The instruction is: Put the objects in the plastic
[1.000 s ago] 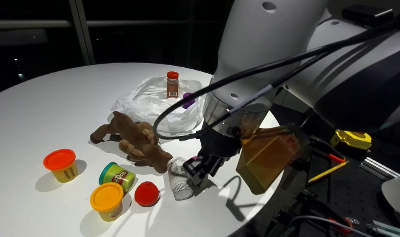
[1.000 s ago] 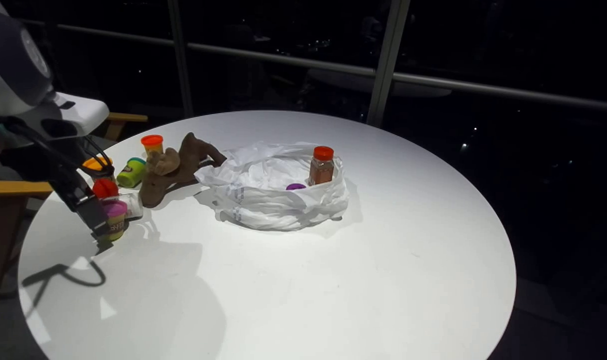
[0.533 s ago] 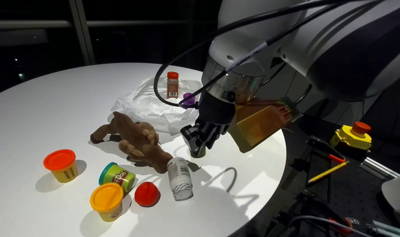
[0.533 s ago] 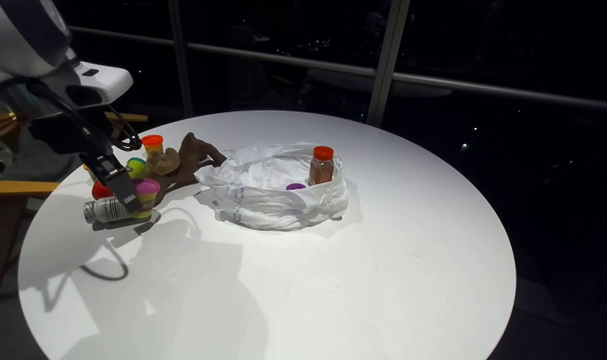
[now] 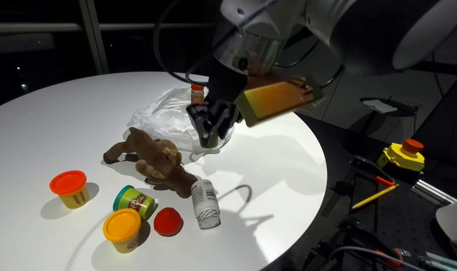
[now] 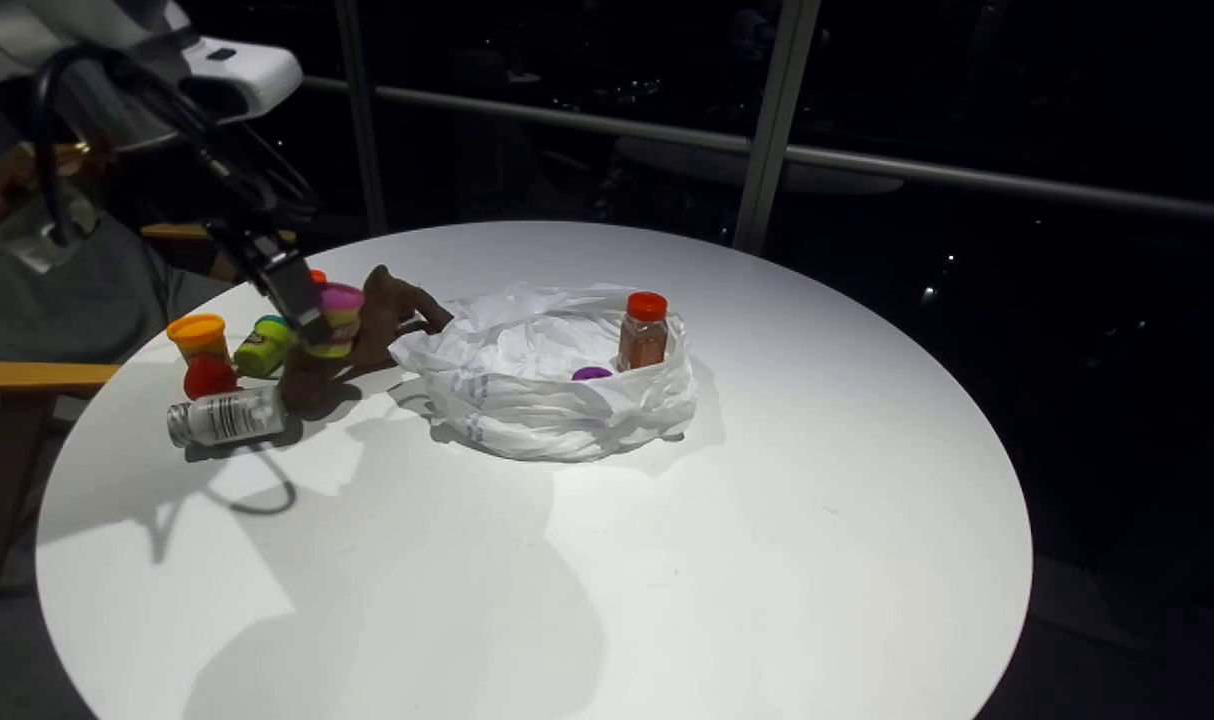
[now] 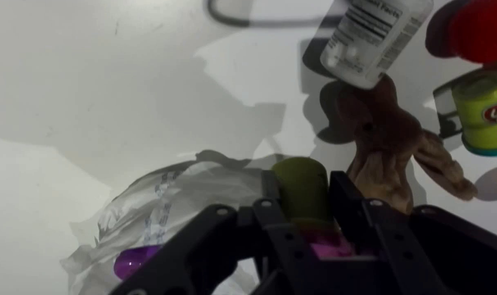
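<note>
My gripper (image 7: 303, 180) is shut on a pink-lidded tub (image 6: 343, 325), raised above the table beside the plush animal and the bag's near side. The plastic bag (image 6: 557, 415) lies bunched with its top spread; inside it stand a red-lidded jar (image 6: 644, 340) and something with a purple lid (image 6: 592, 373). In an exterior view the brown plush animal (image 5: 147, 154) lies on its side, touching a toppled white bottle (image 5: 206, 205). Near them are a red rounded piece (image 5: 168, 222), an orange-lidded tub (image 5: 122, 229), a tipped green tub (image 5: 136, 203) and a red-lidded tub (image 5: 69, 188).
The round white table (image 6: 767, 560) carries everything. Beyond its edge is a dark bench with a yellow box with a red button (image 5: 403, 156) and a pencil (image 5: 375, 196). A black cable (image 5: 157, 45) loops from the arm.
The gripper has lifted the pink-lidded tub off the table from beside the white bottle and carried it up and toward the bag. The other objects have stayed put.
</note>
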